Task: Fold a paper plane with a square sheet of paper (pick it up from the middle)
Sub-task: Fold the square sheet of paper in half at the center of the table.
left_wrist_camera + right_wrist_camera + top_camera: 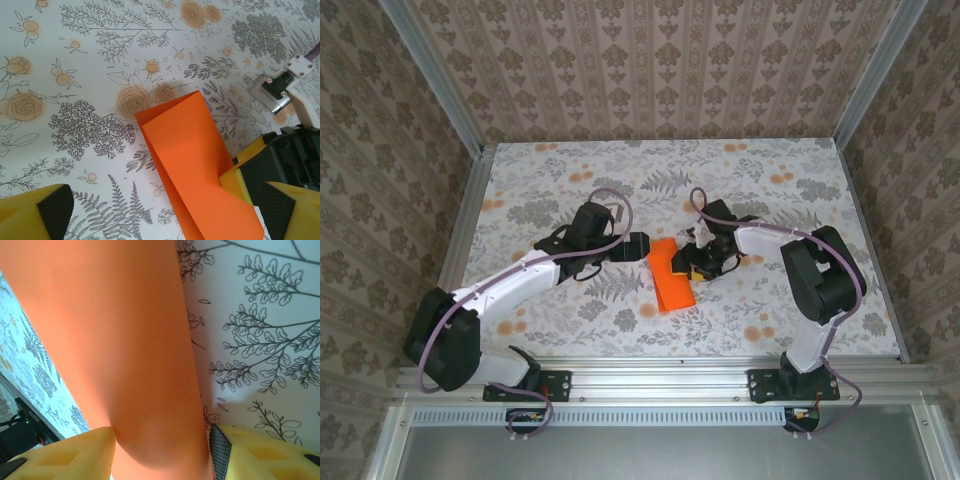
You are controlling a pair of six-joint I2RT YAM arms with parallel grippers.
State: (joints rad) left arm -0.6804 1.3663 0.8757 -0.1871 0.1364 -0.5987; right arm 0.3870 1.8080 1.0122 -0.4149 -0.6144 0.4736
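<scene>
- Sheet of paper (672, 280): plain bright orange, thin and matte. It is folded over into a long strip with one sharp crease and a slanted far end. It sits between the right gripper's fingers, just ahead of the left gripper's spread jaws.
- Right gripper (688, 267): yellow fingers, one with a black ribbed pad. The jaws are partway closed and clamped on the paper, which bows between them and touches both.
- Left gripper (642, 248): yellow fingers with black pads, set wide apart and gripping nothing.
- Table (570, 180): white surface printed with grey ferns and orange roses.
- Hard to make out: the strip's near end is cut off in the left wrist view, and its layer count cannot be told.
</scene>
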